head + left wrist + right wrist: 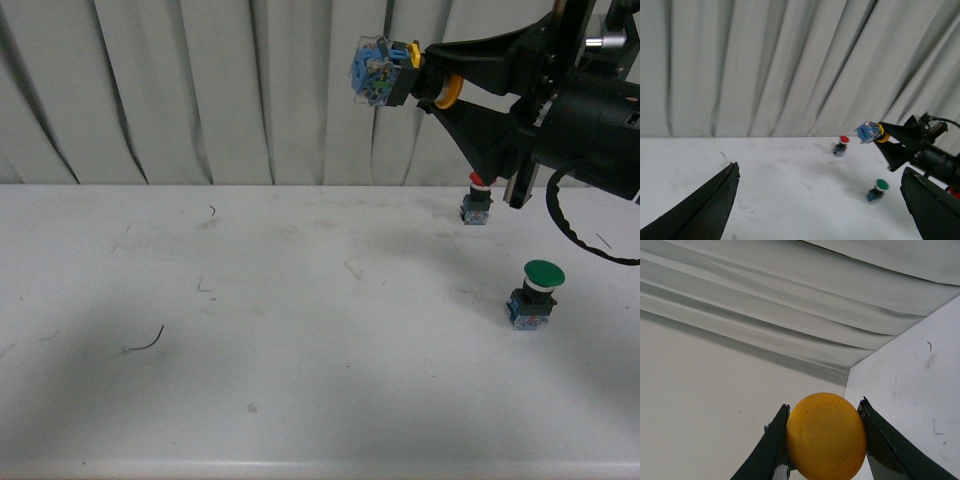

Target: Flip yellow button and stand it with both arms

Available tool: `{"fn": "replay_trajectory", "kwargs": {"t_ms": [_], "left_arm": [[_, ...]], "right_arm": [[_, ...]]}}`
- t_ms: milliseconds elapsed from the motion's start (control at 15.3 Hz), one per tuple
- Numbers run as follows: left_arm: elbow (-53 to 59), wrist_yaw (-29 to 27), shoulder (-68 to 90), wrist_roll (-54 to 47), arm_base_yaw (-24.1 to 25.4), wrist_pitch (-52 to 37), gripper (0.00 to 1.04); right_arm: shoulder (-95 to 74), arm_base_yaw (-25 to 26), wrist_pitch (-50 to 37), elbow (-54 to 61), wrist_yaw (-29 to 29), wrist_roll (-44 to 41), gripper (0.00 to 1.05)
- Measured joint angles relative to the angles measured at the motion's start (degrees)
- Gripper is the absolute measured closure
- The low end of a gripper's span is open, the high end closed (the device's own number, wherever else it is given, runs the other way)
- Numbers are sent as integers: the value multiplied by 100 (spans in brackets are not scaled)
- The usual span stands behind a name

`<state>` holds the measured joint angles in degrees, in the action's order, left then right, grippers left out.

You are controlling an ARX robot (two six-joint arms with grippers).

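High above the table's back right, my right gripper (432,85) is shut on the yellow button (385,72). The button lies sideways in the air, its blue-clear contact block pointing left and its yellow cap against the jaws. The right wrist view looks straight at the round yellow button cap (826,436) clamped between the two black fingers. In the left wrist view the yellow button (871,133) hangs at the right, far from my left gripper (822,200), which is open and empty. The left arm is out of the front view.
A red-capped button (477,203) stands at the table's back right, below the right gripper. A green-capped button (535,294) stands nearer the front on the right. A thin dark wire scrap (146,343) lies at the left. Pleated curtain (200,90) closes the back.
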<state>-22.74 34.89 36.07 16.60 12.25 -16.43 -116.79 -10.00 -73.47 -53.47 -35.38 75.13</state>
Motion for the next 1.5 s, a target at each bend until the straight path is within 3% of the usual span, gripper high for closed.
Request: {"fn": "replay_trajectory", "kwargs": {"t_ms": [131, 196, 261, 327, 392, 653, 1503], "left_arm": [[-286, 125, -1484, -1029, 549, 1578, 9], [-289, -1032, -1947, -1307, -44, 2177, 21], [2, -1788, -2164, -1436, -367, 2238, 32], [380, -2889, -2238, -1521, -826, 2236, 45], [662, -3331, -2361, -1556, -1246, 2155, 57], [1235, -3491, -2798, -1563, -1226, 1893, 103], [2153, -3493, -3547, -1574, -1226, 1631, 103]], "right_arm": [[48, -52, 2, -22, 9, -22, 69], [72, -85, -7, -39, 22, -28, 69], [94, -125, -7, -42, 22, -42, 69], [109, -125, -13, -48, 24, -59, 69], [114, -125, 4, -72, 31, -85, 69], [199, -122, -4, -74, 24, -192, 69], [264, -245, -7, -81, 70, -437, 69]]}}
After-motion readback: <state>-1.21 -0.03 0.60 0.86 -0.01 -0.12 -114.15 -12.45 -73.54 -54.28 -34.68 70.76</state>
